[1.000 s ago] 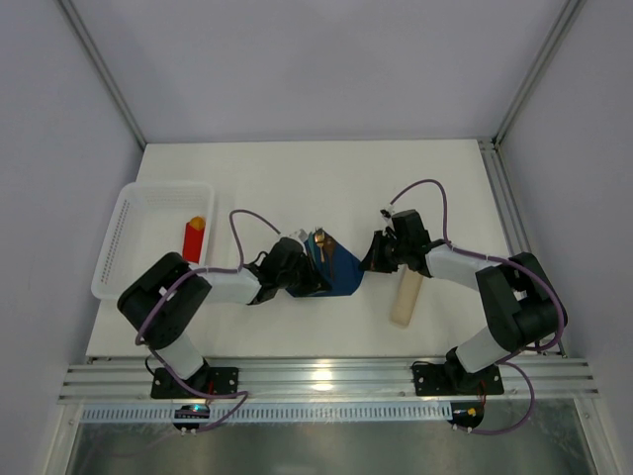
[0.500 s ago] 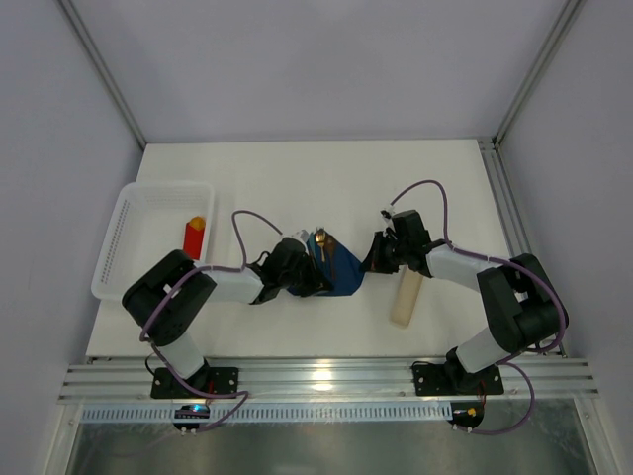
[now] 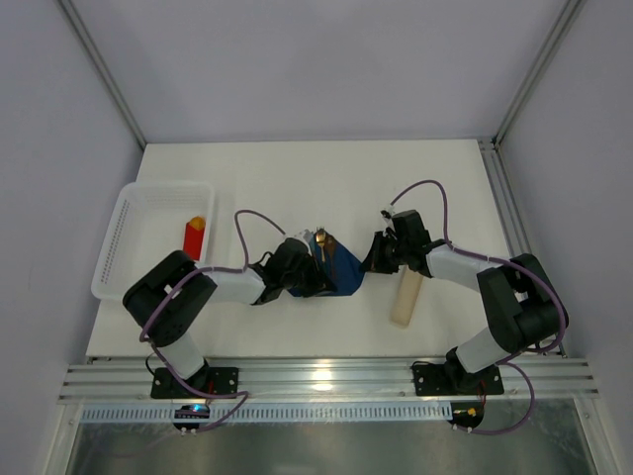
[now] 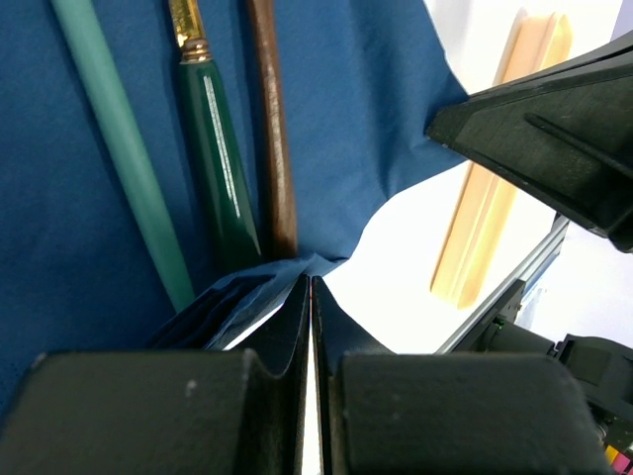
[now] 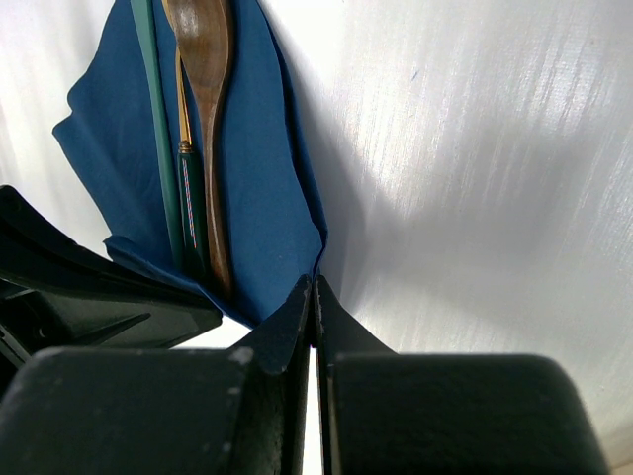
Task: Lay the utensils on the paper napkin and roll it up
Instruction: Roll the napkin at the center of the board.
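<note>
- Three utensils (image 4: pixel 232 188) lie side by side on the paper napkin (image 4: pixel 366 119), mid-bench (image 3: pixel 297 178).
- My left jaws are pinched on its folded edge and have barely moved from a second ago, so the sheet looks just as wide.
- My right jaws, closed tight, meet its opposite edge, unmoved.

utensils (image 4: pixel 223 168) on napkin (image 4: pixel 346 99) | bar (image 3: pixel 406 297) right | block (image 3: pixel 194 239) in basket (image 3: pixel 163 186)
</note>
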`<act>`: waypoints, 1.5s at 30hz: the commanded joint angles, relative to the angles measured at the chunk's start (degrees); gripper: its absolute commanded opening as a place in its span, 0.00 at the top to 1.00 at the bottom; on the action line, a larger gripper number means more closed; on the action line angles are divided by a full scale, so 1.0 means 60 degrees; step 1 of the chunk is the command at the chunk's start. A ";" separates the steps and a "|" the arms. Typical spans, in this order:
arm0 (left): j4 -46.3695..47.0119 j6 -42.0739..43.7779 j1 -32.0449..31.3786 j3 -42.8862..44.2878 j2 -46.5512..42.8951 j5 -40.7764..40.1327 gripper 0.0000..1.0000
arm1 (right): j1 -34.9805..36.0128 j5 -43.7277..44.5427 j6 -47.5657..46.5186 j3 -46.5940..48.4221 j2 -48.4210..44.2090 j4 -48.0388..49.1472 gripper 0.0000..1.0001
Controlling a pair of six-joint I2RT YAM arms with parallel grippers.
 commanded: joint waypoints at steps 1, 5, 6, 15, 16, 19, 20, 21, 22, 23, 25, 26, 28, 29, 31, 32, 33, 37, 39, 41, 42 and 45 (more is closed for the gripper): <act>0.0208 0.0102 -0.0067 0.0329 -0.0074 -0.0171 1.00 | -0.0005 -0.0013 0.0047 0.0239 -0.0258 0.0121 0.96; 0.0018 0.0189 -0.0082 0.0416 -0.0147 -0.0317 1.00 | -0.0019 -0.0057 0.0047 0.0253 -0.0214 0.0136 0.96; -0.0040 0.0204 -0.0067 0.0446 -0.0118 -0.0346 1.00 | -0.0005 -0.0057 0.0047 0.0239 -0.0214 0.0136 0.96; -0.0173 0.0292 -0.0082 0.0695 0.0248 -0.0420 1.00 | -0.0004 -0.0057 0.0032 0.0209 -0.0243 0.0136 0.96; -0.0216 0.0307 -0.0082 0.0710 0.0277 -0.0463 1.00 | -0.0004 -0.0057 0.0032 0.0209 -0.0243 0.0136 0.96; -0.0407 0.0365 -0.0096 0.0769 0.0263 -0.0537 1.00 | -0.0004 -0.0057 0.0047 0.0209 -0.0243 0.0136 0.96; -0.0436 0.0365 -0.0097 0.0768 0.0249 -0.0609 1.00 | -0.0004 -0.0072 0.0047 0.0209 -0.0257 0.0136 0.96; -0.0552 0.0380 -0.0097 0.0783 0.0263 -0.0625 1.00 | -0.0004 -0.0057 0.0032 0.0209 -0.0257 0.0136 0.96; -0.0626 0.0395 -0.0111 0.0798 0.0249 -0.0639 1.00 | -0.0004 -0.0057 0.0032 0.0209 -0.0272 0.0136 0.96; -0.0656 0.0409 -0.0126 0.0798 0.0234 -0.0683 1.00 | -0.0004 -0.0057 0.0032 0.0224 -0.0272 0.0136 0.96; -0.0773 0.0439 -0.0155 0.0812 0.0234 -0.0800 1.00 | -0.0004 -0.0057 0.0032 0.0224 -0.0257 0.0136 0.96; -0.0817 0.0453 -0.0170 0.0812 0.0248 -0.0830 1.00 | -0.0004 -0.0086 0.0032 0.0209 -0.0257 0.0136 0.96; -0.0978 0.0512 -0.0184 0.0915 0.0292 -0.0859 1.00 | -0.0004 -0.0087 0.0047 0.0195 -0.0257 0.0165 0.96; -0.0993 0.0526 -0.0184 0.0958 0.0336 -0.0874 1.00 | -0.0004 -0.0087 0.0032 0.0195 -0.0257 0.0165 0.96; -0.1037 0.0541 -0.0228 0.1017 0.0351 -0.0947 1.00 | -0.0004 -0.0072 0.0032 0.0180 -0.0272 0.0150 0.96; -0.1109 0.0570 -0.0257 0.1061 0.0380 -0.1005 1.00 | -0.0004 -0.0057 0.0032 0.0180 -0.0272 0.0150 0.96; -0.1226 0.0585 -0.0272 0.1105 0.0380 -0.1107 1.00 | -0.0004 -0.0057 0.0047 0.0180 -0.0287 0.0136 0.96; -0.1827 0.0702 -0.0389 0.1266 0.0293 -0.1532 1.00 | -0.0004 -0.0028 0.0018 0.0224 -0.0272 0.0107 0.96; -0.1901 0.0702 -0.0389 0.1252 0.0248 -0.1591 1.00 | -0.0004 -0.0028 0.0003 0.0253 -0.0257 0.0106 0.96; -0.1960 0.0731 -0.0389 0.1237 0.0219 -0.1621 1.00 | -0.0004 -0.0028 0.0003 0.0297 -0.0257 0.0092 0.96; -0.1974 0.0732 -0.0389 0.1237 0.0219 -0.1621 1.00 | -0.0004 -0.0014 -0.0011 0.0297 -0.0272 0.0048 0.96; -0.1931 0.0761 -0.0389 0.1179 0.0234 -0.1606 1.00 | -0.0004 0.0001 -0.0026 0.0385 -0.0374 -0.0025 0.96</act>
